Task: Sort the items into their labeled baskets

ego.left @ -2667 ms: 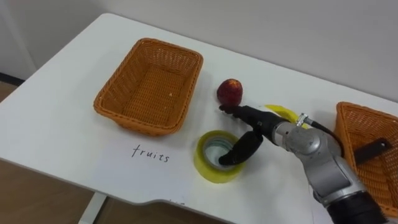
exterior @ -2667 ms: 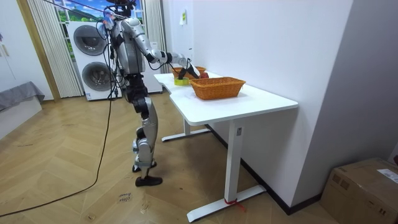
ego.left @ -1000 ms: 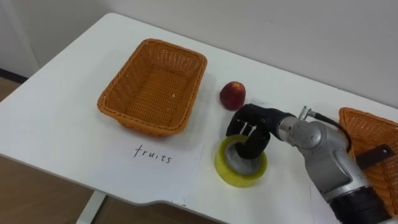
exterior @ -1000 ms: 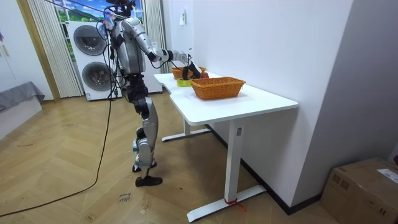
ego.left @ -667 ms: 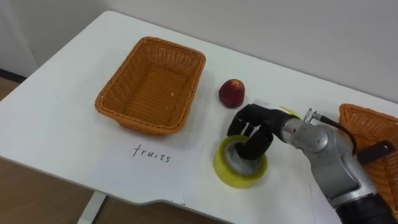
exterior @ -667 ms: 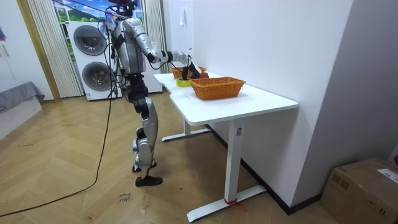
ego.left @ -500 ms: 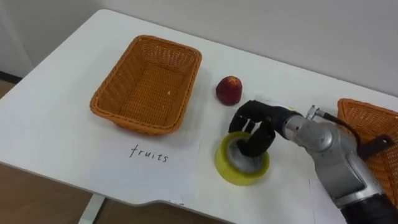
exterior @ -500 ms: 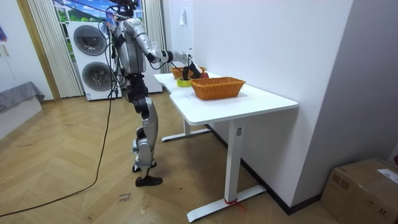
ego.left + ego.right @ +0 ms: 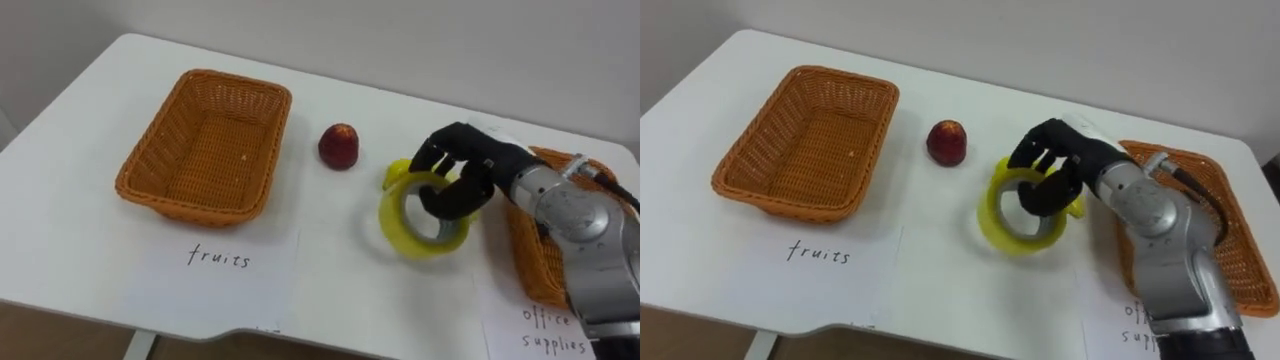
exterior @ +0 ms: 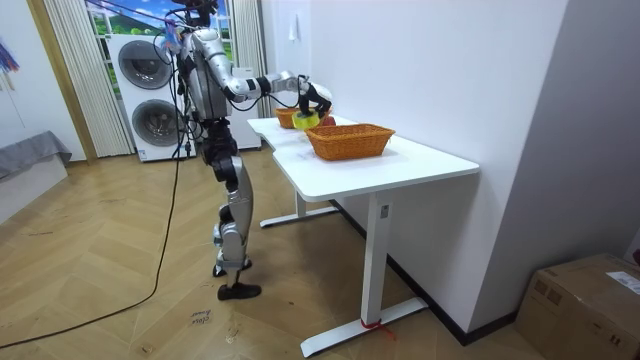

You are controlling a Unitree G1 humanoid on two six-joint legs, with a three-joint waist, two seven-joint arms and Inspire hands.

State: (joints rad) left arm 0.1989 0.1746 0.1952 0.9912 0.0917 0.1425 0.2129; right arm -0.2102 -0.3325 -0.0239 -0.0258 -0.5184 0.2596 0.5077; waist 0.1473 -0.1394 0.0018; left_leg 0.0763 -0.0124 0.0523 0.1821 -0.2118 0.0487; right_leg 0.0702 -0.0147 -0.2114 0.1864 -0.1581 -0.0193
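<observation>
My right hand is shut on a yellow tape roll, fingers hooked through its hole. The roll hangs tilted just above the white table, right of centre. In the room view the same hand holds the roll up over the table's far end. A red apple sits on the table to the left of the roll. A bit of yellow banana peeks out behind the roll. The empty fruit basket stands at the left. The office supplies basket is at the right, beside my forearm.
A paper sheet marked "fruits" lies in front of the left basket, and another label sheet lies by the right basket at the table's front edge. I stand at the table's long side, with washing machines behind me.
My right hand has closed on the tape roll, lifted it off the table and carried it to the right. The head camera has shifted, so the whole scene sits further left.
</observation>
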